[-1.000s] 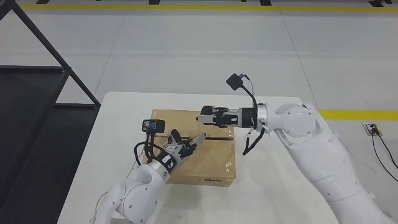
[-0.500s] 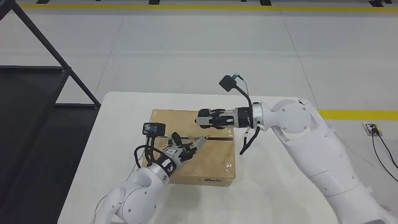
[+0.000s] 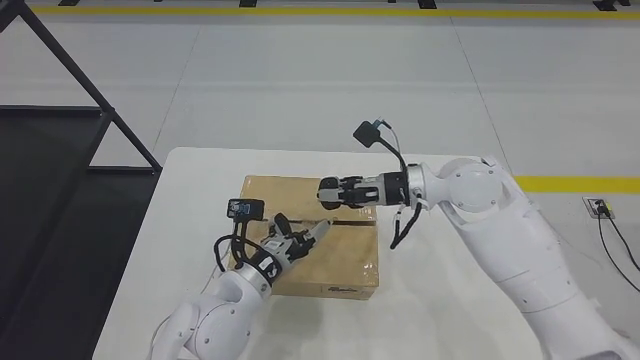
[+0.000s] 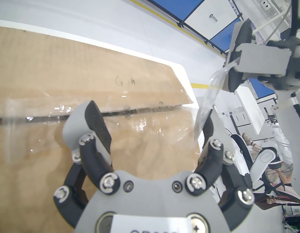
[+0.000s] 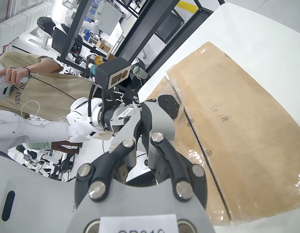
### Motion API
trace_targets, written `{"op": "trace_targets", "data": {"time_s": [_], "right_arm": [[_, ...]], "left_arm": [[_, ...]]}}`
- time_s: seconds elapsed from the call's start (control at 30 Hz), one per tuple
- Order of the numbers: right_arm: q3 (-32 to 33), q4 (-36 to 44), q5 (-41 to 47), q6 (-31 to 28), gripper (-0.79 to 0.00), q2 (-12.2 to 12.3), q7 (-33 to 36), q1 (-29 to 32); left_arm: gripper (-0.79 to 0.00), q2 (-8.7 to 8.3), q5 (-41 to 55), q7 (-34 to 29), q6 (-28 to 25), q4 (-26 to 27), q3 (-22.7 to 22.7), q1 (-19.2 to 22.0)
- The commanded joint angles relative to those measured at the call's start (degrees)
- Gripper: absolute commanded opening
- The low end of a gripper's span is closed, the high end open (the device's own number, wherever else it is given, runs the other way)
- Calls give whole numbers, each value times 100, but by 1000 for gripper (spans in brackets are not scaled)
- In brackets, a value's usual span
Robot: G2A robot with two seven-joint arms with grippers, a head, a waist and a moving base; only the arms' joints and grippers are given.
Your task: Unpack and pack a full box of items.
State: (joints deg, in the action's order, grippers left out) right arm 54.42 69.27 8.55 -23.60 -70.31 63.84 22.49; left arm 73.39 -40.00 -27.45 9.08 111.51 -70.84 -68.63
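You had the right gripper (image 4: 232, 64) clenched on the end of a clear tape (image 4: 205, 105) strip, which ran down from its grip to the box (image 3: 335, 260) edge at the seam (image 4: 140, 111). That gripper hung above the far half of the box top. Your left gripper (image 4: 150, 122) had its fingers spread wide, grasping nothing, just over the taped seam and near the hanging tape. The box sat shut on the white table (image 3: 440, 310)
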Motion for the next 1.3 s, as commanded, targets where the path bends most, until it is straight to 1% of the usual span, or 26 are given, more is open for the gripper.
{"op": "trace_targets", "data": {"time_s": [0.0, 0.03, 0.07, 0.13, 0.2, 0.23, 0.37, 0.57, 0.6, 0.67, 0.7, 0.77, 0.93, 0.97, 1.1, 1.27], "right_arm": [[97, 2, 99, -77, -471, 28, -9, 92], [152, 21, 211, -110, -462, 38, -40, 154], [205, 45, 311, -134, -428, 48, -95, 222], [307, 125, 517, -219, -437, 66, -174, 353], [404, 207, 668, -289, -468, 86, -226, 462], [445, 250, 688, -308, -471, 96, -283, 516], [574, 428, 812, -328, -449, 130, -361, 688], [671, 666, 987, -297, -477, 156, -417, 866], [671, 692, 963, -269, -471, 158, -428, 868], [664, 720, 830, -163, -403, 165, -434, 838], [648, 724, 718, -115, -345, 163, -499, 820], [587, 708, 554, -59, -259, 150, -618, 788], [548, 561, 471, -30, -99, 138, -701, 744], [547, 536, 497, -32, -86, 137, -676, 739], [536, 486, 512, -52, -77, 135, -648, 727], [537, 470, 505, -56, -77, 135, -684, 748]], "left_arm": [[0, -1, 53, -7, 9, 12, -64, 32], [0, 2, 55, -14, 23, 13, -62, 62], [0, 7, 47, -18, 54, 5, -45, 103], [0, 17, 51, -33, 99, -27, -1, 173], [0, 28, 50, -30, 148, -53, 42, 235], [0, 35, 50, -24, 170, -66, 66, 266], [0, 50, 17, -19, 208, -99, 140, 320], [0, 67, -61, -23, 228, -179, 228, 397], [0, 70, -72, -25, 232, -186, 242, 400], [0, 72, -103, -28, 223, -191, 256, 394], [0, 74, -112, -37, 210, -175, 280, 383], [0, 78, -132, -38, 224, -141, 305, 365], [0, 85, -115, -12, 245, -130, 272, 362], [0, 85, -105, -15, 247, -138, 263, 359], [0, 92, -51, -50, 244, -194, 248, 383], [0, 109, 93, -100, 301, -292, 238, 440]]}}
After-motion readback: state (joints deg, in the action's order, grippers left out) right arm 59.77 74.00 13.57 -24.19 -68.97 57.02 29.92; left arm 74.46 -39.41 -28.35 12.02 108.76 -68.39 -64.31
